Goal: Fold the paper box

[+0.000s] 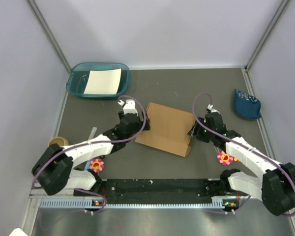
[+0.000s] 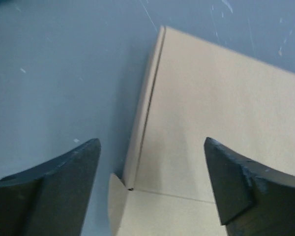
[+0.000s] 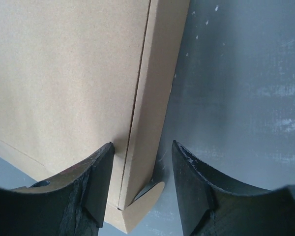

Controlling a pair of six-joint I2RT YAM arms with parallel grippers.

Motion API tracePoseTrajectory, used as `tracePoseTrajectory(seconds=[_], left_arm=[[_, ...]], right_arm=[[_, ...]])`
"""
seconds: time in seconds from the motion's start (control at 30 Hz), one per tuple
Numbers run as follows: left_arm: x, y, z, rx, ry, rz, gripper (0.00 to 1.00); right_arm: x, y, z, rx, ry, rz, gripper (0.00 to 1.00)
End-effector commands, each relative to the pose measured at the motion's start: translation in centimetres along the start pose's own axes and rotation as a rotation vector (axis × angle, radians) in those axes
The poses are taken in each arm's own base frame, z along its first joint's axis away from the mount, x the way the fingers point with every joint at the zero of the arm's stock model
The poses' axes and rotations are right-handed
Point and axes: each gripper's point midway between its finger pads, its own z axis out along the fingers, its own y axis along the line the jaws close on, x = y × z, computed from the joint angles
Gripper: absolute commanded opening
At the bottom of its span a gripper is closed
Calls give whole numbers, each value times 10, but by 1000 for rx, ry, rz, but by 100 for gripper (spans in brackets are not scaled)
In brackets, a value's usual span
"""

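Top and wrist views of a closed, flat box (image 1: 167, 128) lying at the middle of the table (image 1: 206, 88), turned slightly askew. The left gripper (image 2: 151, 147) hangs over the box's left edge; its jaws stand wide apart, one over the bare table and one over the lid, touching neither. The right gripper (image 3: 142, 145) sits at the box's right edge near the front corner; its jaws are parted and straddle the side wall, the inner finger (image 3: 96, 182) over the lid, the outer one clear of the wall. A rounded tab (image 3: 145, 196) sticks out at that corner. Far left, a teal tray (image 1: 76, 83) holds a white sheet (image 1: 103, 81).
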Motion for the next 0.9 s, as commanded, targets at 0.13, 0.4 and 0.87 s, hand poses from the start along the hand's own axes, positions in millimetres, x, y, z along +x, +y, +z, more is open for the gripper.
tracePoseTrajectory(seconds=[0.13, 0.4, 0.87], left_arm=[[-41, 11, 10, 54, -75, -36, 99], [15, -5, 39, 184, 59, -107, 88], [66, 16, 20, 150, 143, -260, 44]], right_arm=[[-4, 2, 15, -1, 17, -48, 51], [-17, 10, 36, 2, 19, -86, 48], [-57, 5, 55, 48, -49, -99, 34]])
